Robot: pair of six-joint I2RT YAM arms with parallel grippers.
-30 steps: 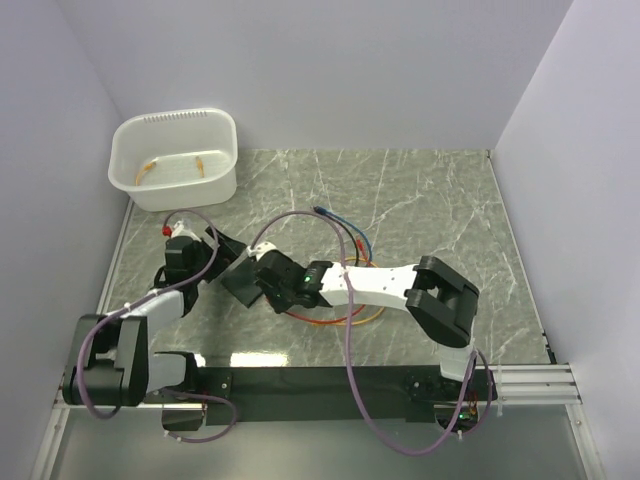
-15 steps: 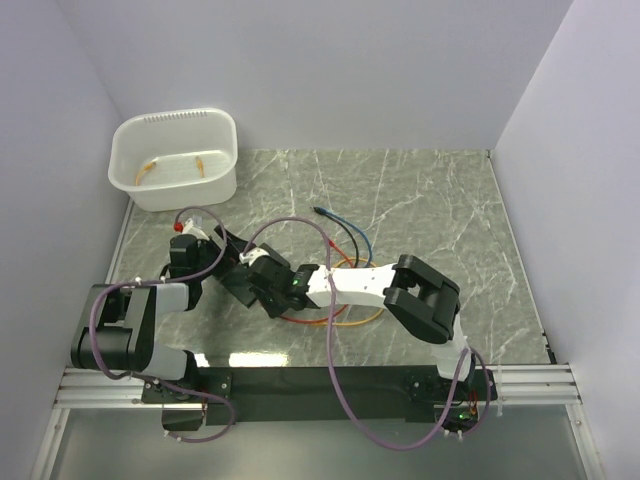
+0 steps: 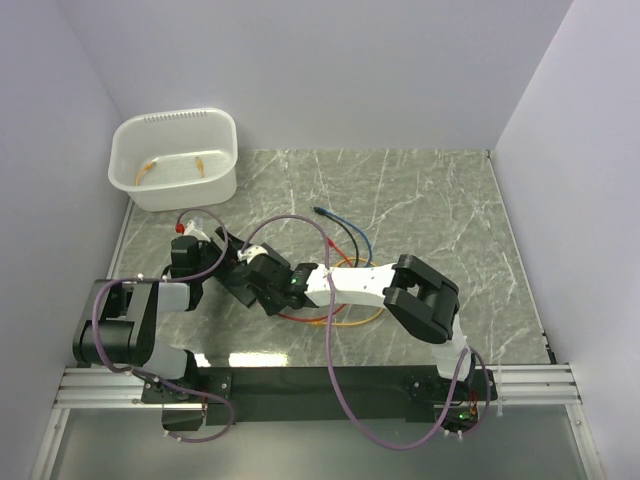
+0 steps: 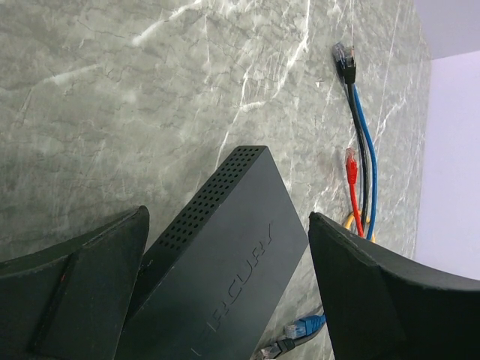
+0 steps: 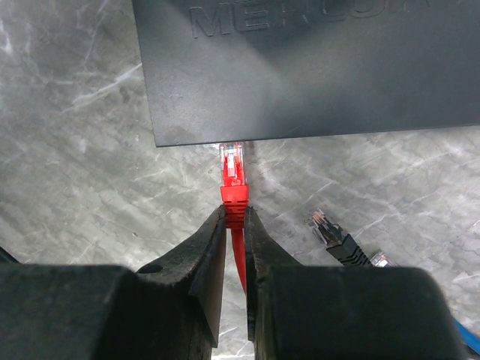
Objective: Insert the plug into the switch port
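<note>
At the far left of the top view a white tub (image 3: 175,160) sits at the back corner of the marble table (image 3: 440,200), well apart from the work. In front of it the left gripper (image 3: 215,255) reaches toward the switch (image 3: 240,283), which lies flat on the table between the two arms, left of centre. The left wrist view shows this gripper's fingers (image 4: 82,285) spread wide, one on either side of the switch (image 4: 225,262) – I cannot tell whether either pad touches it. The switch's vented long side faces the left finger in that view.

Just to the right, the right gripper (image 3: 262,272) comes at the switch from the other side. In its wrist view the fingers (image 5: 206,255) stand narrow, pinched on the boot of a red plug (image 5: 233,176). The plug's clear tip meets the near long edge of the switch (image 5: 315,67) close to its corner – the sockets are hidden from here, so whether the tip has entered one cannot be told.

Right of the held plug, a black plug (image 5: 328,229) lies loose on the marble near the switch. Further right in the top view, blue and orange cables (image 3: 350,245) loop on the table beside the right arm, with one plug end pointing toward the back wall.
</note>
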